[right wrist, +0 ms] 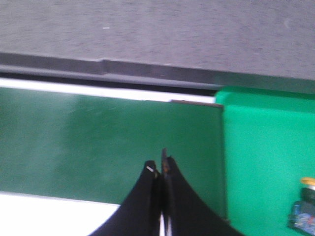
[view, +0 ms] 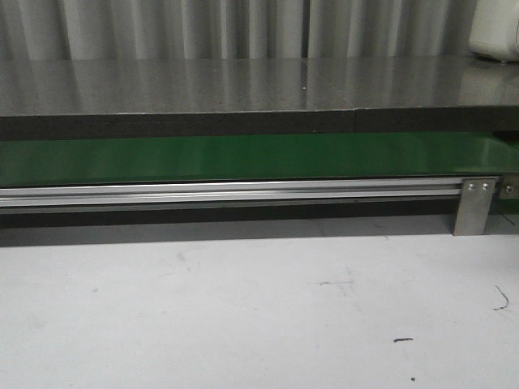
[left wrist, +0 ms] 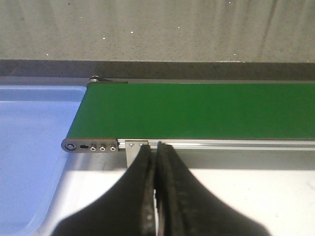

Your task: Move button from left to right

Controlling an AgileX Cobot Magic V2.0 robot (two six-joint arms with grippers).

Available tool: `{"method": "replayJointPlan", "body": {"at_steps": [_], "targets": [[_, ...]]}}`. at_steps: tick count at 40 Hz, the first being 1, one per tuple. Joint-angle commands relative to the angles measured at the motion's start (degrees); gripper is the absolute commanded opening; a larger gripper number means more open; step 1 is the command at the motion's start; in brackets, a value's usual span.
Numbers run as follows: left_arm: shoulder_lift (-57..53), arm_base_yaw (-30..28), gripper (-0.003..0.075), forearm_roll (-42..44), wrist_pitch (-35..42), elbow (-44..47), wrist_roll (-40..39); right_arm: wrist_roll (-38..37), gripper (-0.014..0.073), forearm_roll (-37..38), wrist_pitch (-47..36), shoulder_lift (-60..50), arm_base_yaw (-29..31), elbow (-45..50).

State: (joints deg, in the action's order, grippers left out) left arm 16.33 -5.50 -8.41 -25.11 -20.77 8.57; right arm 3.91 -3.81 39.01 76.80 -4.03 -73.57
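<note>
The button [right wrist: 305,209] shows only in the right wrist view, cut off by the picture's edge. It has an orange-yellow cap and a dark body with a bluish label, and it stands in a bright green tray [right wrist: 266,157]. My right gripper [right wrist: 160,166] is shut with nothing in it, above the dark green conveyor belt [right wrist: 98,142] and apart from the button. Over the white table in front of the belt's end, my left gripper [left wrist: 156,146] is also shut and empty. Neither gripper appears in the front view.
A blue tray [left wrist: 29,147] lies beside the belt's end roller [left wrist: 91,146]. The belt [view: 243,158] runs across the front view behind an aluminium rail [view: 227,193] with a metal bracket [view: 474,207]. A grey shelf [view: 243,85] lies behind it.
</note>
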Motion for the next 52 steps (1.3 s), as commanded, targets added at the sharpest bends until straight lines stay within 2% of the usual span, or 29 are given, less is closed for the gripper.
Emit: {"method": "replayJointPlan", "body": {"at_steps": [1, 6, 16, 22, 32, 52], "targets": [[0.42, 0.31, -0.0021, -0.78, 4.4, -1.62, -0.54, 0.19, -0.0058, -0.78, -6.45, -8.02, -2.1, 4.92], [0.42, 0.31, -0.0021, -0.78, 4.4, -1.62, -0.54, 0.19, -0.0058, -3.44, -12.33, -15.83, -2.69, 14.68], [0.42, 0.31, -0.0021, -0.78, 4.4, -1.62, -0.54, 0.77, -0.0058, -3.45, -23.78, -33.12, -2.69, 34.81], [0.42, 0.31, -0.0021, -0.78, 4.4, -1.62, -0.54, 0.77, -0.0058, -3.45, -26.48, -43.89, -2.69, 43.16], [0.42, 0.31, -0.0021, -0.78, 4.4, -1.62, -0.54, 0.77, -0.0058, -3.45, -25.11, -54.71, -2.69, 46.58], [0.42, 0.31, -0.0021, -0.78, 4.4, -1.62, -0.54, 0.77, -0.0058, -3.45, -25.1, -55.48, -2.69, 46.58]]}}
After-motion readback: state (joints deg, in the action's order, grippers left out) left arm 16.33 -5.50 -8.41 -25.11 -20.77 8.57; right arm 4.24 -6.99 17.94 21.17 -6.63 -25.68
